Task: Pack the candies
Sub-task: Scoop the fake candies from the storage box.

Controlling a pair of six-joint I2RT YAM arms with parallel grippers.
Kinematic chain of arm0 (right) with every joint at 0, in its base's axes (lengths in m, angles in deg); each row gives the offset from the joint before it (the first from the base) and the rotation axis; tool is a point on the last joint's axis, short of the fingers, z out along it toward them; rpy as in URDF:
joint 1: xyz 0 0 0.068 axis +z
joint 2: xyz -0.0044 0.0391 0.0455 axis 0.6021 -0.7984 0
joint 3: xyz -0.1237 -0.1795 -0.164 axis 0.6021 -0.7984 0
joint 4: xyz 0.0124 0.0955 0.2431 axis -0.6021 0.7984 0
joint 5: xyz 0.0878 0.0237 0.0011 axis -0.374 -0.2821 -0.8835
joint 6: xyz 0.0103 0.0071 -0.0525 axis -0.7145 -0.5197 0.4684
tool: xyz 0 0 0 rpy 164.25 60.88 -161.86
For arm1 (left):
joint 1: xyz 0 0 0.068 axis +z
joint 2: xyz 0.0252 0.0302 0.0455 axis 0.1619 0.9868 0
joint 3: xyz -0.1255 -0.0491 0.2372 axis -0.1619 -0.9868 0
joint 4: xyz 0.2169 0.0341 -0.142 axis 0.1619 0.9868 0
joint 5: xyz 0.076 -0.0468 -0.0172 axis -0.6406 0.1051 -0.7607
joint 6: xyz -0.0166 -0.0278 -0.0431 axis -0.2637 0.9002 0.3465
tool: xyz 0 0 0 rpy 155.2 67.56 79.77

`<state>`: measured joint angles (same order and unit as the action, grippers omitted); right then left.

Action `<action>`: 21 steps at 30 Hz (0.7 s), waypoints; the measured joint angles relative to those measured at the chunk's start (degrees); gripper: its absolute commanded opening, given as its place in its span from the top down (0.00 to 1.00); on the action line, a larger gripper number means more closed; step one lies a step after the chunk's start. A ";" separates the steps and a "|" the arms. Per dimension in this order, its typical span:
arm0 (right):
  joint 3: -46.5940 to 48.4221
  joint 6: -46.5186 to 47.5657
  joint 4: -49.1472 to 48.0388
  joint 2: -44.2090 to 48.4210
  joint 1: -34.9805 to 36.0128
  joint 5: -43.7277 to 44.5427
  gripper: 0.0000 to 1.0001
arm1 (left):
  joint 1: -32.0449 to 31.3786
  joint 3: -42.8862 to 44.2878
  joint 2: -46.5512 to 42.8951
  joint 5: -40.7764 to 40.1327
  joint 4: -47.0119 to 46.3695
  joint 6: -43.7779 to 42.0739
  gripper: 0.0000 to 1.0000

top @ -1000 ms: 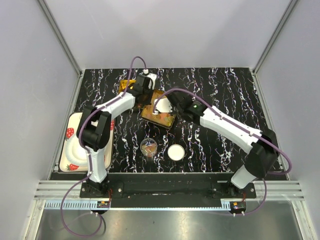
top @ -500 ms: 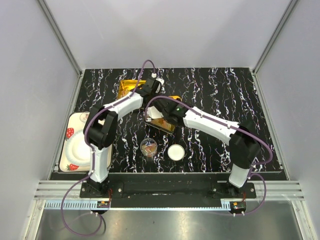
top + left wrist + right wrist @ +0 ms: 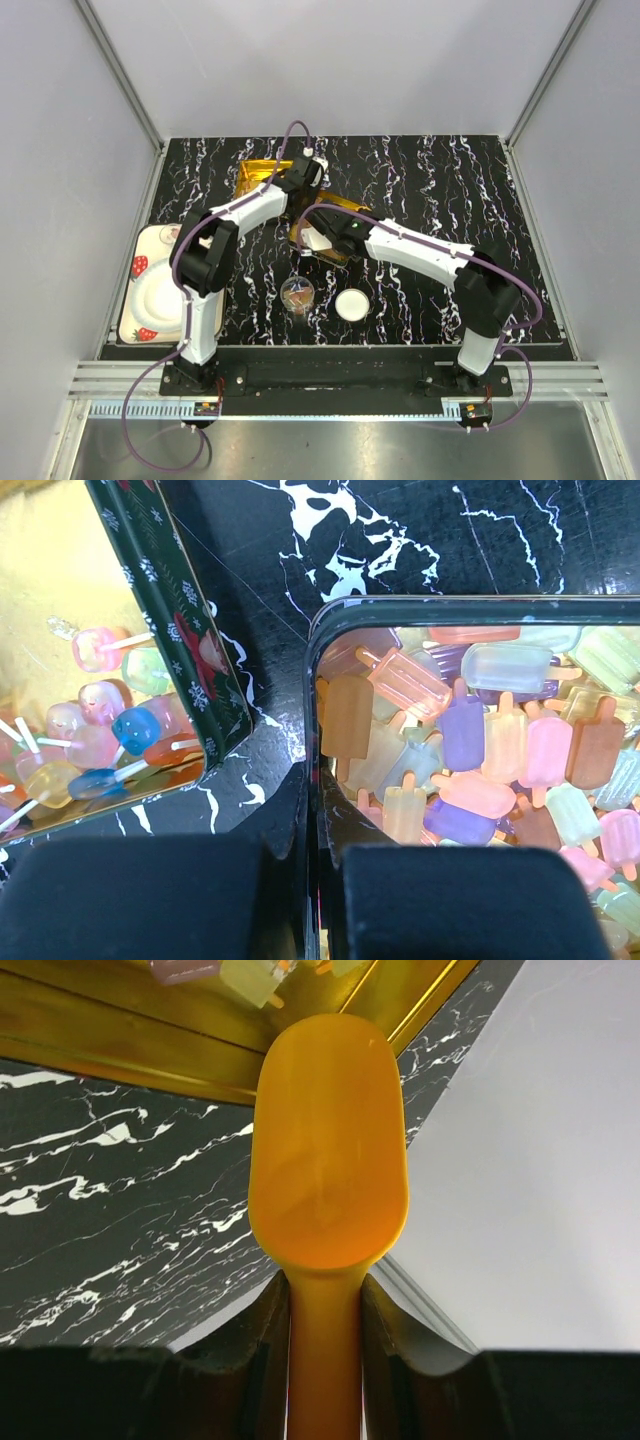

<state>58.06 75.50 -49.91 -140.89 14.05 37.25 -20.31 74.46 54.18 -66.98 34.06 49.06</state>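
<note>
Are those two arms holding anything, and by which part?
Right tool grips the orange plastic scoop by its handle. Left tool pinches the side wall of the candy-filled gold metal tin.

Overhead, right arm (image 3: 420, 245) covers most of your gold tin (image 3: 343, 206). Frame edges crop the candies (image 3: 470, 750) and the scoop (image 3: 328, 1160) handle.

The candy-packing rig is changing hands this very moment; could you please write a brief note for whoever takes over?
Left gripper: shut on the rim of the popsicle-candy tin.
Right gripper: shut on the orange scoop, which is empty, its tip by a gold tin wall.
Candies: most fill the held tin; lollipop-shaped ones lie in the second tin beside it.
Done: the small clear cup seems to hold a few pieces; a white lid lies beside it.
Left: probably more scooping into the cup, then lidding.
</note>
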 measured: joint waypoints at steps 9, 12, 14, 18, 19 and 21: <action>0.70 -0.24 0.90 -3.54 0.24 1.16 1.00 | 0.00 0.59 0.55 0.42 0.48 0.02 1.00; 1.84 -0.20 0.57 -6.60 0.61 1.99 1.00 | -0.07 0.59 0.55 0.46 0.74 0.04 1.00; 2.71 -0.24 0.72 -8.17 0.92 2.99 1.00 | -0.04 0.59 0.63 0.42 1.07 0.07 1.00; 4.11 -0.24 0.94 -9.42 1.46 3.39 1.00 | 0.24 0.59 1.07 0.42 1.11 0.28 1.00; 4.35 -0.26 0.98 -9.55 1.57 3.37 1.00 | 0.35 0.59 1.09 0.42 1.09 0.28 1.00; 4.76 -0.39 1.09 -9.68 1.84 3.06 1.00 | 0.42 0.59 1.09 0.42 1.09 0.28 1.00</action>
<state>62.82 75.10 -48.81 -150.57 15.88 40.31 -19.90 75.05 55.27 -66.56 35.16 49.35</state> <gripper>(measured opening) 0.345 0.019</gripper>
